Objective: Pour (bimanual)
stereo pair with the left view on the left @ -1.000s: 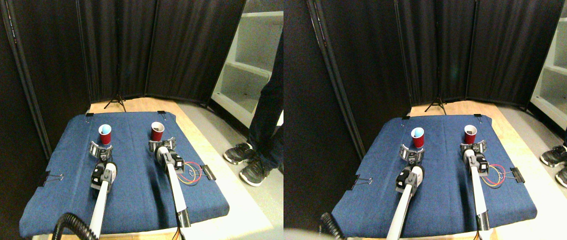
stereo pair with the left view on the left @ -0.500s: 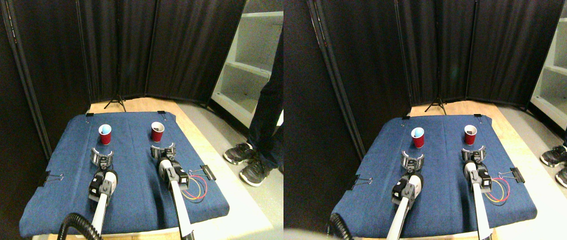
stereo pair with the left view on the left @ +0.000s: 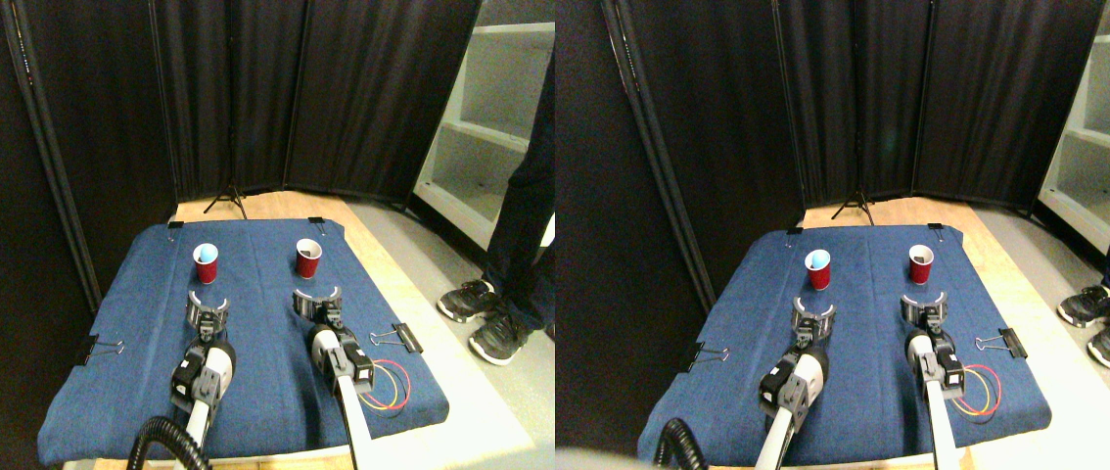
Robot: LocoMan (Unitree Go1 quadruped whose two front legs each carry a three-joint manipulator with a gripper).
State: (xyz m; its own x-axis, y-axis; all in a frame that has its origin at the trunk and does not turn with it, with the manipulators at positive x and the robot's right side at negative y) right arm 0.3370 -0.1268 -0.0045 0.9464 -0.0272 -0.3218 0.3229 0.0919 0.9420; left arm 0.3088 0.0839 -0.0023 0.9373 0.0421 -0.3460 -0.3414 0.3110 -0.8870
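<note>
Fingers of the left gripper (stereo pair with the left view on the left: 207,305) and of the right gripper (stereo pair with the left view on the left: 318,299) appear spread apart and grasp nothing, each pair forming a pale curved fork above the blue cloth (stereo pair with the left view on the left: 134,392). The left gripper lies near, but clear of, the left red cup (stereo pair with the left view on the left: 207,262), which stands upright toward the far side of the cloth and shows a pale blue interior. The right gripper likewise lies near and short of the right red cup (stereo pair with the left view on the left: 307,258), also upright, with a dark interior. The two cups stand well apart from each other, one ahead of each manipulator.

The cloth covers a wooden table (stereo pair with the left view on the left: 389,262) and is pinned by binder clips, one at the left edge (stereo pair with the left view on the left: 97,347) and one at the right edge (stereo pair with the left view on the left: 398,339). Looped red and yellow wires (stereo pair with the left view on the left: 387,384) lie on the cloth beside the right manipulator. Black curtains (stereo pair with the left view on the left: 320,98) close off the background, with a white shelf unit (stereo pair with the left view on the left: 486,117) at the right. A person's dark trouser legs and sneakers (stereo pair with the left view on the left: 482,318) stand on the floor beside the table.
</note>
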